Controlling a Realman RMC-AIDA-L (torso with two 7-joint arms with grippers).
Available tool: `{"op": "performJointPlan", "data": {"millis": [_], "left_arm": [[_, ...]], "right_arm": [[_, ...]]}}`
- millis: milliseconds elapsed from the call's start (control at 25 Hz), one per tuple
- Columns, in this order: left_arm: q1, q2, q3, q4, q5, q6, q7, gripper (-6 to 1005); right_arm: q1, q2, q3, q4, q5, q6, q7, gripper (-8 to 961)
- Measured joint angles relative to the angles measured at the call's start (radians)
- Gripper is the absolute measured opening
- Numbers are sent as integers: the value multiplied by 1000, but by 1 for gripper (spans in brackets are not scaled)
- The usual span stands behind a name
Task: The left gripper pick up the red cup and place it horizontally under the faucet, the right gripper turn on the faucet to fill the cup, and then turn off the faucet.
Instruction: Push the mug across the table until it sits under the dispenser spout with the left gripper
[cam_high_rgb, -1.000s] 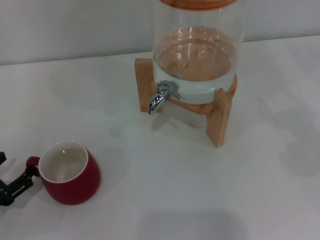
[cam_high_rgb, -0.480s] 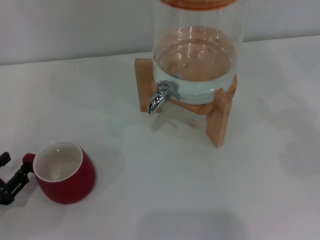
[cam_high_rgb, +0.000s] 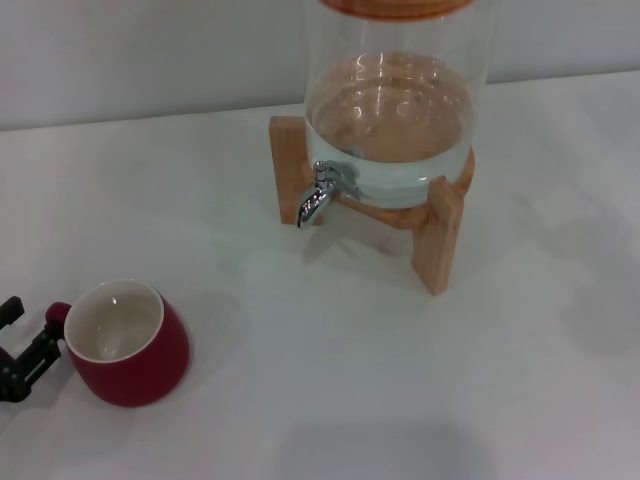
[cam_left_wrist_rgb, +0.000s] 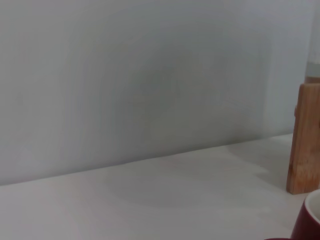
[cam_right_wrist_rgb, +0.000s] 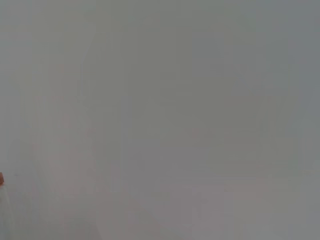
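The red cup (cam_high_rgb: 130, 350) is at the front left of the white table, open side up, with its small handle (cam_high_rgb: 57, 314) pointing left. My left gripper (cam_high_rgb: 30, 335) is at the left edge of the head view, its black fingers part open at the handle. An edge of the cup also shows in the left wrist view (cam_left_wrist_rgb: 307, 222). The chrome faucet (cam_high_rgb: 322, 192) sticks out of the front left of the glass water jar, well to the right of and behind the cup. My right gripper is out of view.
The glass water jar (cam_high_rgb: 395, 110) sits on a wooden stand (cam_high_rgb: 437, 235) at the back centre. A leg of the stand shows in the left wrist view (cam_left_wrist_rgb: 305, 140). The white table (cam_high_rgb: 330, 380) stretches between the cup and the stand. The right wrist view shows only a plain grey surface.
The cup and my left gripper have shifted together a little to the left and slightly up in the head view. The jar and the faucet have not moved.
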Motion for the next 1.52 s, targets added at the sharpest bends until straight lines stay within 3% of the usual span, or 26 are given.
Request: {"op": "performJointPlan", "data": {"millis": [560, 760, 960, 1200, 1520], "left_arm": [[9, 0, 14, 7, 1, -17, -4, 571], [11, -1, 14, 7, 3, -17, -1, 384], [12, -2, 14, 7, 3, -17, -8, 332], [12, 0, 15, 11, 21, -18, -34, 338], [45, -3, 15, 100, 111, -24, -87, 339]], "right_arm": [[-3, 1, 1, 0, 0, 1, 0, 722], [-3, 1, 1, 0, 0, 3, 0, 722], [-4, 2, 1, 0, 3, 5, 0, 722], [-7, 2, 1, 0, 8, 9, 0, 722], [-7, 0, 1, -2, 9, 17, 0, 722]]}}
